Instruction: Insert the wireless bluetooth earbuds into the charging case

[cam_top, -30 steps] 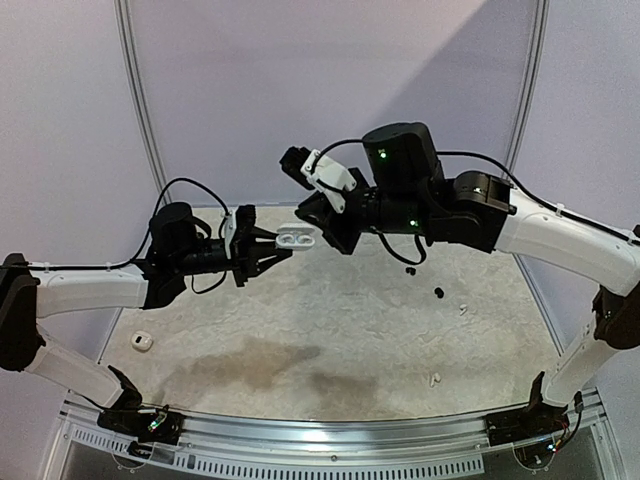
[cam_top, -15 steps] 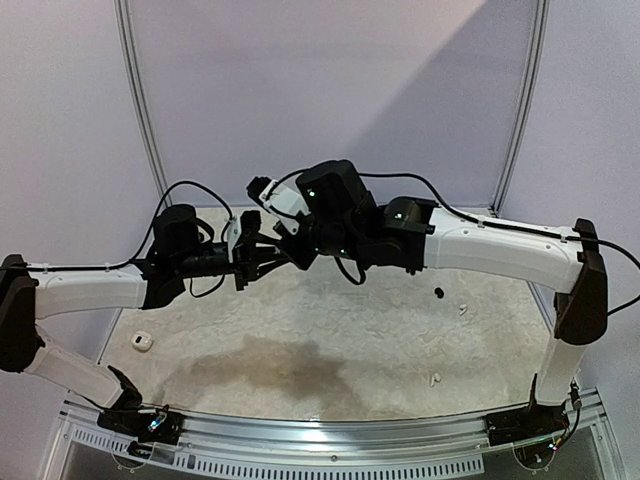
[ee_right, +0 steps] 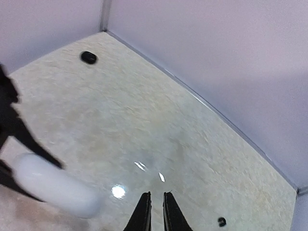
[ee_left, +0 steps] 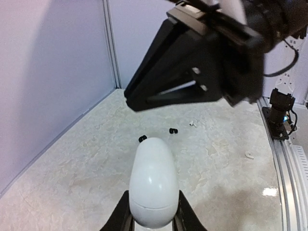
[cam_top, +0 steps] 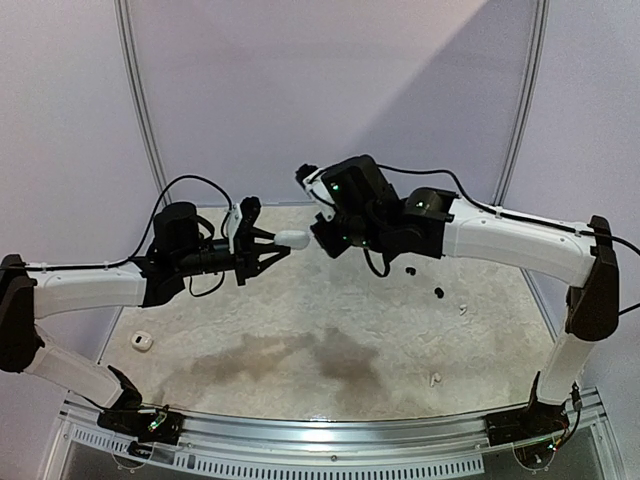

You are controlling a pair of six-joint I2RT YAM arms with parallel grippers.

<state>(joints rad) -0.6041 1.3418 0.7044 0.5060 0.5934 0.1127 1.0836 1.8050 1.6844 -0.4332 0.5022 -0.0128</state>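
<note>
Above the far middle of the pale marbled desk (cam_top: 300, 330), the two arms meet in the air. The left arm lies about level from the left edge. The right arm reaches across from the right edge, its wrist bent towards the left one. The left fingers (ee_left: 119, 215) clamp the blunt end of a closed white egg-shaped plastic charging case (ee_left: 154, 180); its long axis lies level, its tip towards the right fingers (ee_right: 142, 211), nearly together with nothing seen between them. A small white rounded item (cam_top: 141, 342) lies near the left edge. Right of the middle lie two black roundish earbuds (cam_top: 438, 292) and two white elongated earbuds (cam_top: 462, 308).
</note>
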